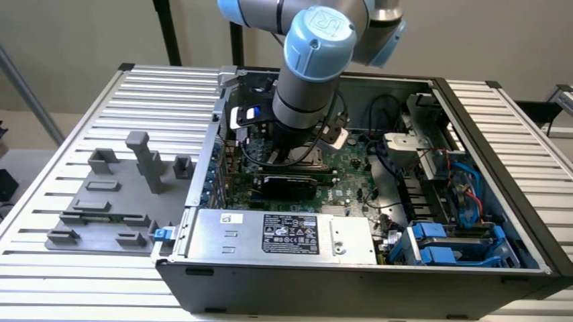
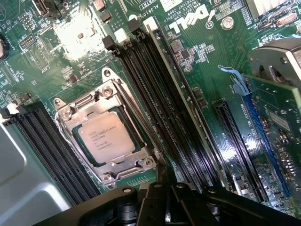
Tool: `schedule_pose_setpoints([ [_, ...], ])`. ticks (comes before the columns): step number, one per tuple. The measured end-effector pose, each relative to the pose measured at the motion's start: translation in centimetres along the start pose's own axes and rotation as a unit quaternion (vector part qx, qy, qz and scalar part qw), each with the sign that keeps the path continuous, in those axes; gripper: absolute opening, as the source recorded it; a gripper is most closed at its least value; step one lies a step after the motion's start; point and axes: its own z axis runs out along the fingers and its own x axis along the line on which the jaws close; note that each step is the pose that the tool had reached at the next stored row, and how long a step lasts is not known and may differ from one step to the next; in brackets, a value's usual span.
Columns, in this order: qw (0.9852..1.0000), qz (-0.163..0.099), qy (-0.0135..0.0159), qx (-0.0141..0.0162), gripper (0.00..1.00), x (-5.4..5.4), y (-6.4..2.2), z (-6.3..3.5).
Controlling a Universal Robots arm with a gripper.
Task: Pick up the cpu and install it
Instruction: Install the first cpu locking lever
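Wrist view shows the cpu (image 2: pixel 107 140) as a small flat square chip with a silvery-grey metal top, faint dark lettering printed across it and a pale rim around the edge. It lies flat inside the metal socket frame (image 2: pixel 104 136) on the green motherboard (image 2: pixel 197 70), the frame's silver bracket bordering it on all sides and screw heads showing at the corners. Long black memory slots (image 2: pixel 160 103) run just beside the frame on one side, and another bank of dark slots sits on the other.

The gripper (image 2: pixel 167 207) appears as a black body at the edge of the picture, its fingers drawn together and holding nothing. The chip sits apart from those fingers, with a strip of socket frame and board between them; nothing of the gripper touches it.

Exterior view has the arm (image 1: pixel 309 74) reaching down into the open computer case (image 1: pixel 376 268), its wrist over the middle of the motherboard. A grey fixture plate (image 1: pixel 107 194) with plastic blocks lies on the slatted table (image 1: pixel 72 134) at the exterior view's left, well apart from the case's interior.
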Motion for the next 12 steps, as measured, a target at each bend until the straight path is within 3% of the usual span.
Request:
schedule_pose_setpoints([
  [7,1.0,0.0,-0.0017,-0.0006,0.11,0.3,-0.4,-1.62],
  [12,1.0,0.001,-0.002,0.0001,0.11,0.3,-0.42,-1.74],
])
